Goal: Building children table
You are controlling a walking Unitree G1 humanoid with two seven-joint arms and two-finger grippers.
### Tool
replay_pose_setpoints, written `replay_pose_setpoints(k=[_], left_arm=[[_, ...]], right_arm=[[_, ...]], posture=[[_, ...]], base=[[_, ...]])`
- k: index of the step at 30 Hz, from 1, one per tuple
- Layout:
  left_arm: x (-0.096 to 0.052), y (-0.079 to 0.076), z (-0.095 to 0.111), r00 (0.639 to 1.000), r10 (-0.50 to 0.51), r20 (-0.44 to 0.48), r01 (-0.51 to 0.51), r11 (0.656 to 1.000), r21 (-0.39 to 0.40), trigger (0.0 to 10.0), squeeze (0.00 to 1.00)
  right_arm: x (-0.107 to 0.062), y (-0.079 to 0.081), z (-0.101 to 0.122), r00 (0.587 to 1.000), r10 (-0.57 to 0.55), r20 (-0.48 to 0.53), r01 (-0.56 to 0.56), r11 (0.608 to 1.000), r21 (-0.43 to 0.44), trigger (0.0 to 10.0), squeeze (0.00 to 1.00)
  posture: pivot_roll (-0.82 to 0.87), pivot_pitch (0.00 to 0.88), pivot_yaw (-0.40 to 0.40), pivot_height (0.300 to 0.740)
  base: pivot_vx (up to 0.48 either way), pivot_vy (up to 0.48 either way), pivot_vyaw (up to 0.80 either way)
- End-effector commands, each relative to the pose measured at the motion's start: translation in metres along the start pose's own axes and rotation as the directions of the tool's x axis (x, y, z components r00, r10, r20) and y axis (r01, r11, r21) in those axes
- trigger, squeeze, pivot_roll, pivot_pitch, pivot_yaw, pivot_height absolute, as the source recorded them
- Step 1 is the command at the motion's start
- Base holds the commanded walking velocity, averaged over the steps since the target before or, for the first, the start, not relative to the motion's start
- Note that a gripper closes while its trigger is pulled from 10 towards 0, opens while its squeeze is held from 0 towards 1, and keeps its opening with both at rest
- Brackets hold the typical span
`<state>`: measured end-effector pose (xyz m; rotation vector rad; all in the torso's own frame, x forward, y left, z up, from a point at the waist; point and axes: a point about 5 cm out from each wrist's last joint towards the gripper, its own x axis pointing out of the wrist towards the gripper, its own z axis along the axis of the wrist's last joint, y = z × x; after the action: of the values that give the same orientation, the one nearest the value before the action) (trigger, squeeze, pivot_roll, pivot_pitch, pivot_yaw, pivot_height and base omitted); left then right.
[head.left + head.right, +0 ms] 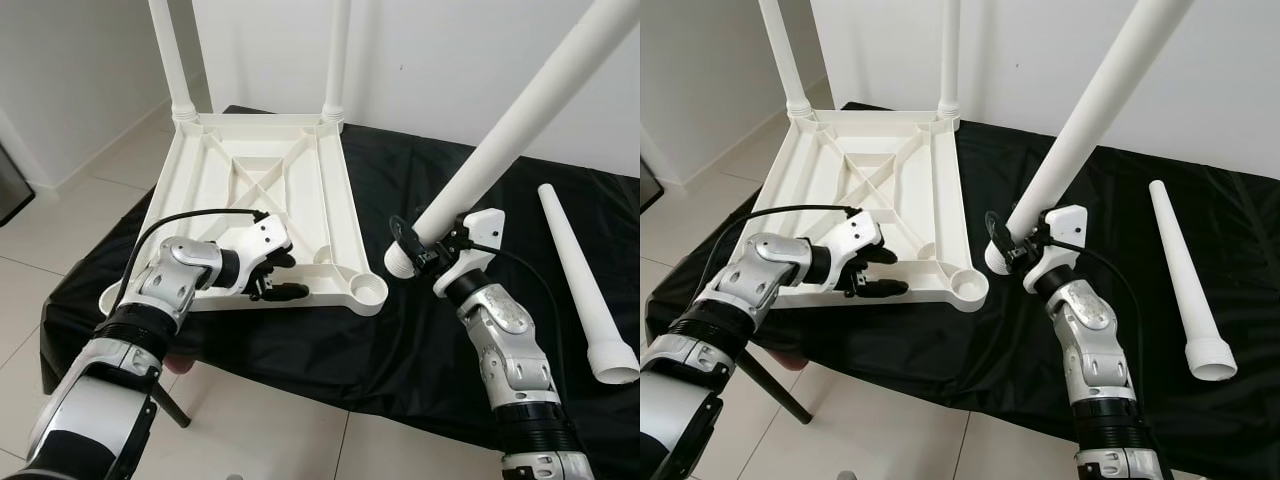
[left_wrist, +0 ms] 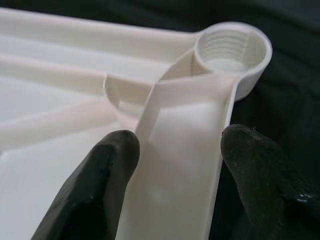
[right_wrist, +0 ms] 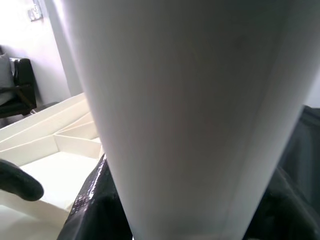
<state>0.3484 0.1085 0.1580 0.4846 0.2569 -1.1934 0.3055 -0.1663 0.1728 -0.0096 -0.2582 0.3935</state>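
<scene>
A white plastic tabletop [image 1: 260, 190] lies upside down on a black cloth, with two white legs [image 1: 170, 60] standing in its far corners. Its near right corner has an empty threaded socket [image 1: 368, 290] [image 2: 231, 49]. My left gripper [image 1: 272, 275] straddles the near rim of the tabletop [image 2: 170, 170], one finger [image 2: 107, 175] inside, the other [image 2: 265, 175] outside. My right gripper [image 1: 420, 250] is shut on a third white leg [image 1: 520, 120], held tilted with its threaded end [image 1: 398, 260] just right of the empty socket. A fourth leg [image 1: 585, 280] lies on the cloth at the right.
The black cloth [image 1: 420, 330] covers a low table whose front edge runs just before my arms. White tiled floor [image 1: 60, 220] lies to the left and a white wall behind. A dark chair [image 3: 15, 95] stands in the background of the right wrist view.
</scene>
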Motion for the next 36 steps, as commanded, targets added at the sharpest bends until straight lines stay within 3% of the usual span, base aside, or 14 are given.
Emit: replay_pose_setpoints(k=[1,11,18,31,32,34,35,36], left_arm=[[0.005,-0.005,-0.003,1.0,0.007,0.002,-0.007,1.0,-0.022,10.0,0.0],[0.023,-0.018,-0.012,0.998,-0.038,-0.052,0.037,0.999,-0.009,10.0,0.0],[0.027,-0.016,-0.023,0.991,0.016,-0.134,-0.022,0.999,-0.048,10.0,0.0],[0.025,-0.004,-0.03,0.977,0.088,-0.193,-0.107,0.99,-0.094,10.0,0.0],[0.025,-0.004,-0.03,0.977,0.078,-0.197,-0.103,0.988,-0.116,9.4,0.0],[0.025,-0.004,-0.031,0.977,0.071,-0.199,-0.099,0.986,-0.131,9.4,0.0],[0.025,-0.004,-0.031,0.977,0.075,-0.2,-0.105,0.983,-0.148,8.1,0.0],[0.025,-0.003,-0.031,0.977,0.076,-0.199,-0.111,0.98,-0.168,4.9,0.0]], right_arm=[[-0.001,0.001,0.003,1.0,-0.007,0.017,0.007,1.0,0.001,10.0,0.0],[-0.001,-0.001,0.007,1.0,-0.011,0.027,0.011,1.0,-0.006,10.0,0.0],[0.0,-0.001,0.012,0.999,-0.012,0.034,0.012,1.0,-0.01,10.0,0.0],[0.003,-0.002,0.016,0.999,-0.003,0.042,0.003,1.0,-0.023,10.0,0.0],[0.003,-0.002,0.017,0.999,-0.002,0.042,0.003,1.0,-0.025,10.0,0.0],[0.003,-0.001,0.017,0.999,-0.001,0.043,0.002,1.0,-0.026,10.0,0.0],[0.004,-0.001,0.017,0.999,0.0,0.044,0.001,1.0,-0.022,10.0,0.0],[0.004,0.0,0.017,0.999,0.002,0.045,-0.001,1.0,-0.022,10.0,0.0]], posture=[[-0.05,0.005,0.001,0.74],[-0.06,0.007,0.004,0.74],[-0.06,0.001,0.007,0.74],[-0.07,0.0,0.012,0.74],[-0.07,0.0,0.014,0.74],[-0.07,0.0,0.014,0.74],[-0.07,0.0,0.015,0.74],[-0.07,0.0,0.016,0.74]], base=[[0.0,0.0,0.0],[0.0,0.0,0.0],[0.0,0.0,0.0],[0.0,0.0,0.0],[0.0,0.0,0.0],[0.0,0.0,0.0],[0.0,0.0,0.0],[0.0,0.0,0.0]])
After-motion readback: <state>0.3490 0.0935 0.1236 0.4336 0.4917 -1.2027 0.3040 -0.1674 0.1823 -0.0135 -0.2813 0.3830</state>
